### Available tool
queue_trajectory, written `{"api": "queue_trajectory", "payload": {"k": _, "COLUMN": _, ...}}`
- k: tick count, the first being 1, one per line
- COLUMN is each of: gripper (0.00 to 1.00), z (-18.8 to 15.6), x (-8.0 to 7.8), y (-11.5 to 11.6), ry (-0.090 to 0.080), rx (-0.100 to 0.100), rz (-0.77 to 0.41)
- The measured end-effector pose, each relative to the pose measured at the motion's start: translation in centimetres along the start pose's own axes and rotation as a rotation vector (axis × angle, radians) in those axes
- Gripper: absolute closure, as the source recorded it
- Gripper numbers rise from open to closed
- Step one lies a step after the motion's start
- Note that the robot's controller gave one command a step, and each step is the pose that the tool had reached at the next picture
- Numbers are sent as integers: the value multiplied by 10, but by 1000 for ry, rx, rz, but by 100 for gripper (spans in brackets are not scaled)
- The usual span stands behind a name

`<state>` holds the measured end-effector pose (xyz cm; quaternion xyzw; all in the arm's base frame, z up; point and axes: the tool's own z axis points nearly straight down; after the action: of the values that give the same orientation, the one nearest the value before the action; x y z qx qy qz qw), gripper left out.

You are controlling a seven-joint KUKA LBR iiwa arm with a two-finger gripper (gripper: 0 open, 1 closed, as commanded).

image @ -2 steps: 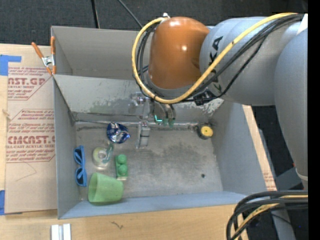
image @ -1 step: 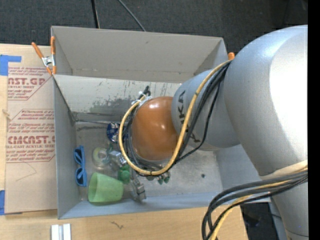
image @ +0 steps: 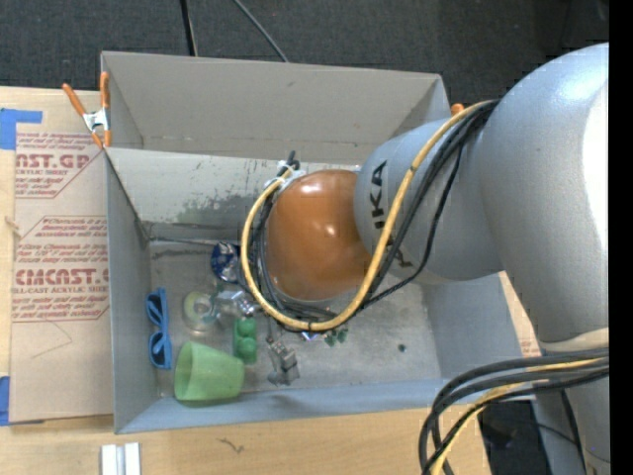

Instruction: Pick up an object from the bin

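Note:
My gripper (image: 283, 360) reaches down from under the arm's orange cover to the bin floor near the front wall. Just left of it stands a small dark-green plastic piece (image: 244, 337). A light-green plastic cup (image: 208, 373) lies on its side at the front left, a short way from the gripper. A clear, glassy little item (image: 202, 308) lies behind the cup. Nothing shows in the gripper's grasp.
A blue strip shaped like a pair of glasses (image: 158, 327) lies along the left wall. A blue-and-white round thing (image: 224, 258) sits further back, half under the cover. Small green bits (image: 337, 335) show under the cover's right edge. The arm hides the bin's middle and right.

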<state>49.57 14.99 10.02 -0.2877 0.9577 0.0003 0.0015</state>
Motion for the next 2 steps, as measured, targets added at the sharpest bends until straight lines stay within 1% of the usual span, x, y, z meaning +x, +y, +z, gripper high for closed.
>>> {"api": "queue_trajectory", "payload": {"k": 1, "gripper": 0, "z": -5, "x": -17, "y": -2, "ry": 0, "rx": -1, "rz": -219}}
{"api": "queue_trajectory", "payload": {"k": 2, "gripper": 0, "z": 32, "x": -14, "y": 7, "ry": 4, "rx": -3, "rz": -447}}
